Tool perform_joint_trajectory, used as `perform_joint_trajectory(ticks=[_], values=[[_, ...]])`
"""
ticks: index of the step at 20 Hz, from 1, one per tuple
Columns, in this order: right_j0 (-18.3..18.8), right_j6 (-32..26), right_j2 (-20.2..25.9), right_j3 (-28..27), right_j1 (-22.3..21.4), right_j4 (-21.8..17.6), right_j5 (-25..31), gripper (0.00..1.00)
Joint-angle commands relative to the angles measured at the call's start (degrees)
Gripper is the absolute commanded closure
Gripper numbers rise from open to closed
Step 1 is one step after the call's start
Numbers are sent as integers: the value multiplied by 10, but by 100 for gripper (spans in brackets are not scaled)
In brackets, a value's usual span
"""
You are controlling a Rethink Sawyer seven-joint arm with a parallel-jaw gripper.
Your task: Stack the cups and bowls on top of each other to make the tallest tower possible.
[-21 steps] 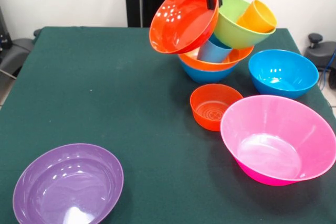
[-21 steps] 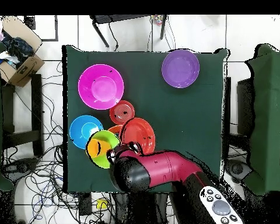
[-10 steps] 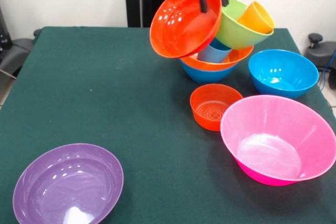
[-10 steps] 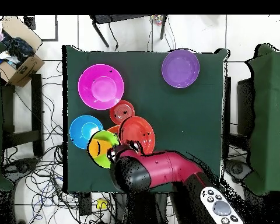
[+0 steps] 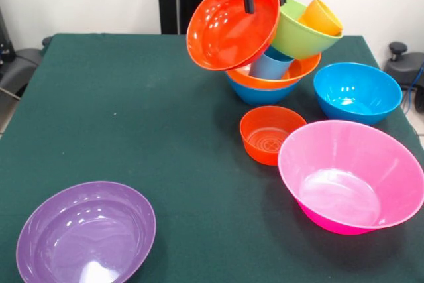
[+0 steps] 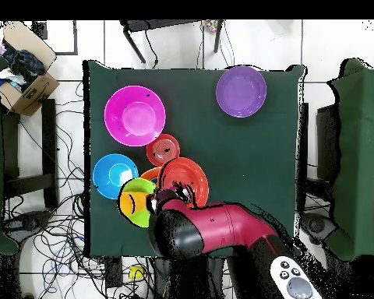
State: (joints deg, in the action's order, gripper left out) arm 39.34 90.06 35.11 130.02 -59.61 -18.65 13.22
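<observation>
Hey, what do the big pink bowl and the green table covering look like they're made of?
The big pink bowl looks like glossy moulded plastic: thin rim, bright even colour and white glare patches on its inner floor. The green table covering looks like matte cloth, perhaps felt: it gives no reflections or shine under the same light. The weave is too fine to tell for sure.

The red arm (image 6: 221, 230) covers part of the tower (image 6: 155, 191); the purple bowl (image 6: 241, 91) lies well apart on the desk (image 6: 260, 156).
</observation>
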Motion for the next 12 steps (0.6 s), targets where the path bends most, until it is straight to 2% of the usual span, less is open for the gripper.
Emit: perform_joint_trajectory(ticks=[1,12], values=[[-1,81,-11,29,0,21,15,0],[5,69,8,35,-25,43,32,0]])
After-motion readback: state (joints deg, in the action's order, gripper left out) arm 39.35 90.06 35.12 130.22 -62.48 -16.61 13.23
